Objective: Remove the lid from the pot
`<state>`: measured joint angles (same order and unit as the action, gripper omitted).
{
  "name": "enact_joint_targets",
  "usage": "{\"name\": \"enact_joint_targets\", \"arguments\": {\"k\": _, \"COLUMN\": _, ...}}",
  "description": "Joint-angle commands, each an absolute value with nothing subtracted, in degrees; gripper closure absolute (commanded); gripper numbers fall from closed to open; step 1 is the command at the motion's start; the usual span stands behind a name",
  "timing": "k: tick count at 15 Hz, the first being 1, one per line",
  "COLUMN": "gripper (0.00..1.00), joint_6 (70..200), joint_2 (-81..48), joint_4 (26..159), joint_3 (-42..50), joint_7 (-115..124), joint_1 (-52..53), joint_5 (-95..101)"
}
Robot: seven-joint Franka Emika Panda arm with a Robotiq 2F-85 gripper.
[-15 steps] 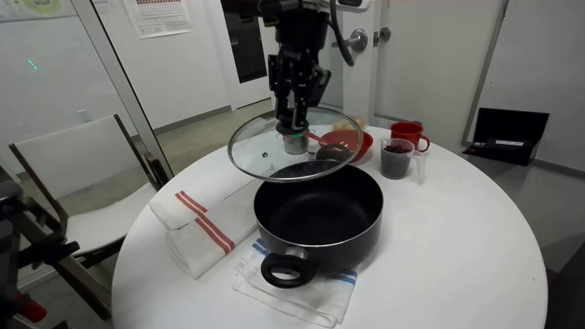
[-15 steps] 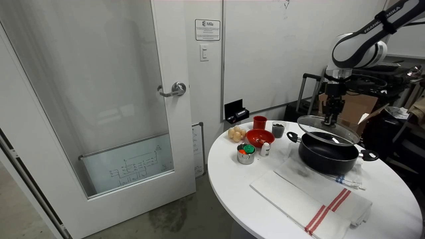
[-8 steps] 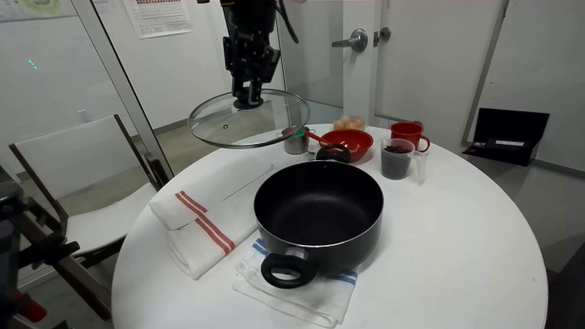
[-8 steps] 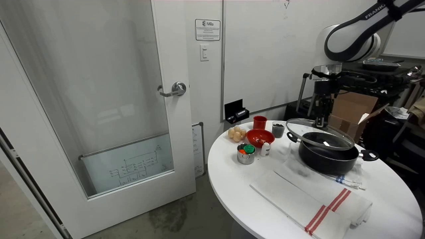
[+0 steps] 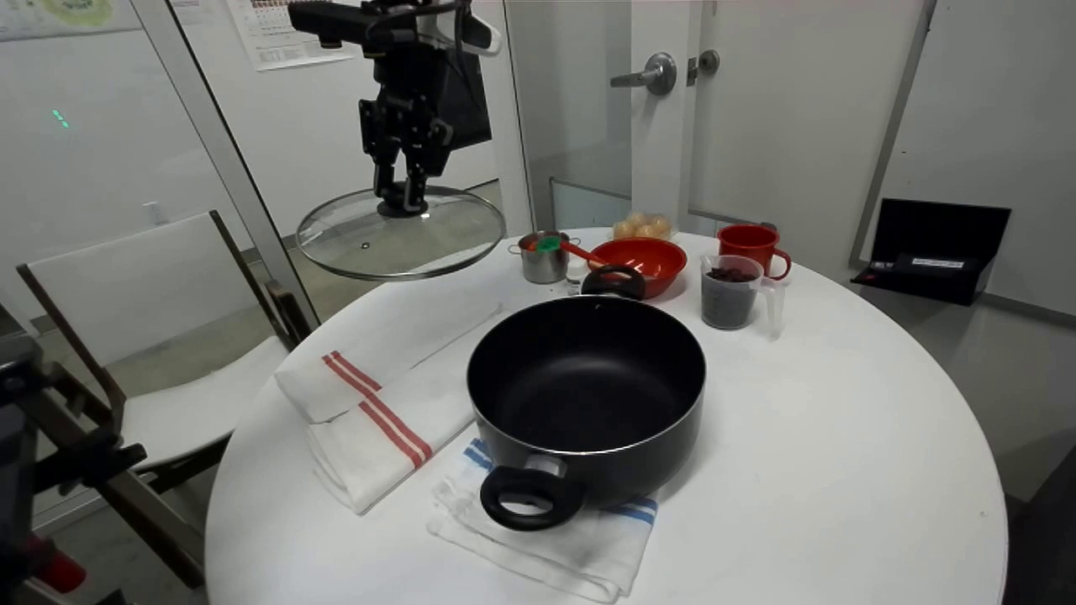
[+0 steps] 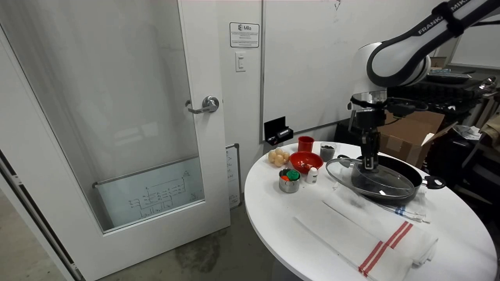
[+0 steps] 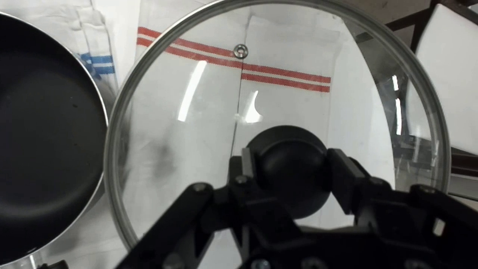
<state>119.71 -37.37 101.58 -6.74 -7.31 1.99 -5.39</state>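
1. The end effector [image 7: 292, 173] is closed around the black knob [image 7: 286, 170] of the glass lid [image 5: 403, 244], gripping it from two sides.
2. The lid hangs in the air, off the pot [image 5: 588, 395] and to one side; down through the glass in the wrist view, I see a folded red-striped cloth [image 5: 387, 403].
3. The pot sits on a blue-striped cloth [image 5: 546, 550] on the white desk [image 5: 841, 445], its black inside in plain sight.
4. The lid hangs well above the desk.
5. Across the desk in both exterior views stand a red bowl [image 6: 299, 159], a steel container [image 6: 289, 188], a white bottle [image 6: 312, 176], a red mug [image 6: 305, 144] and a clear measuring cup [image 6: 327, 153] holding dark bits, with pale round items [image 6: 278, 157] near the bowl.
6. A white-backed chair [image 5: 143, 294] stands just beyond the desk's edge.
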Motion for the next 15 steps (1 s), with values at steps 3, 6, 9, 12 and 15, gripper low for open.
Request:
{"name": "enact_joint_targets", "arguments": {"k": 3, "gripper": 0.75, "joint_6": 118.82, "joint_2": -46.32, "joint_4": 92.67, "joint_3": -5.99, "joint_7": -6.10, "joint_1": 2.93, "joint_5": -5.30}}
{"name": "enact_joint_targets", "arguments": {"k": 6, "gripper": 0.75, "joint_6": 119.38, "joint_2": -51.08, "joint_4": 88.50, "joint_3": -5.88, "joint_7": -5.32, "joint_1": 3.21, "joint_5": -5.27}}
{"name": "enact_joint_targets", "arguments": {"k": 9, "gripper": 0.75, "joint_6": 119.15, "joint_2": -55.39, "joint_4": 84.55, "joint_3": -6.01, "joint_7": -4.87, "joint_1": 3.62, "joint_5": -5.16}}
{"name": "enact_joint_targets", "arguments": {"k": 12, "gripper": 0.75, "joint_6": 119.24, "joint_2": -58.99, "joint_4": 80.88, "joint_3": -5.88, "joint_7": -3.98, "joint_1": 4.13, "joint_5": -5.10}}
{"name": "enact_joint_targets", "arguments": {"k": 15, "gripper": 0.75, "joint_6": 121.57, "joint_2": -62.03, "joint_4": 78.08, "joint_3": -4.86, "joint_7": -1.78, "joint_1": 5.26, "joint_5": -4.33}}
